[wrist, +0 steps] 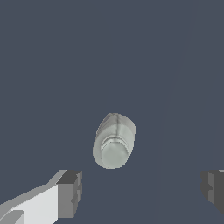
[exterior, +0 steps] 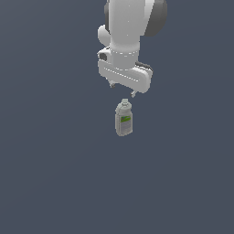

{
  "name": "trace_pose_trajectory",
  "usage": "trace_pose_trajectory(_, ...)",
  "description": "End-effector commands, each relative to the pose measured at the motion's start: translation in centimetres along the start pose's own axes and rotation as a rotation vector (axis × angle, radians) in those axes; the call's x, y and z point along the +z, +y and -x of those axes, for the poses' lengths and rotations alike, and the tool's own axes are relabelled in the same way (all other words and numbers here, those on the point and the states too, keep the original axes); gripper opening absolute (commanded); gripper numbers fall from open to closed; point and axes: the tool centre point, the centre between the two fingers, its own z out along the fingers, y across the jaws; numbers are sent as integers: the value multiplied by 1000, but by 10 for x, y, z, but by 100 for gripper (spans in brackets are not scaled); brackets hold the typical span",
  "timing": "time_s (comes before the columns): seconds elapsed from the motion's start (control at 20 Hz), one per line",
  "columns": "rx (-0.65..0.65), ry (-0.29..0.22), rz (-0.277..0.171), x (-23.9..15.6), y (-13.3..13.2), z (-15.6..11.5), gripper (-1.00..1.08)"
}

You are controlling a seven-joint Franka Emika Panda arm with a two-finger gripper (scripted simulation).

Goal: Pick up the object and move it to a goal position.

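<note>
Well, bottle [exterior: 124, 119]: standing upright on the plain dark floor, pale cap closed and on top, contents not visible, green-and-white label facing the exterior view.
Gripper [exterior: 122, 90]: just above the cap, apart from it.
Fingers [wrist: 69, 194]: spread wide, grasping nothing.

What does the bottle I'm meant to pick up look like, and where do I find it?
Start at the white robot arm coming down from the top of the exterior view; its gripper hangs open over a plain dark blue-grey floor. Directly beneath stands the bottle, upright. It is small, grey-beige and flat-sided, with a narrow pale cap and a green-and-white label, and nothing else stands near it.
</note>
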Motion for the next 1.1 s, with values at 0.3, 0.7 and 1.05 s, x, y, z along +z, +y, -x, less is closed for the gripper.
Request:
trace_pose_trajectory(0.3,211,1,-5,7,-6,1,100)
trace_pose_trajectory(0.7,404,1,-9,14,-11,3,100)
trace_pose_trajectory(1.05,524,1,-12,18,-14,4,100)
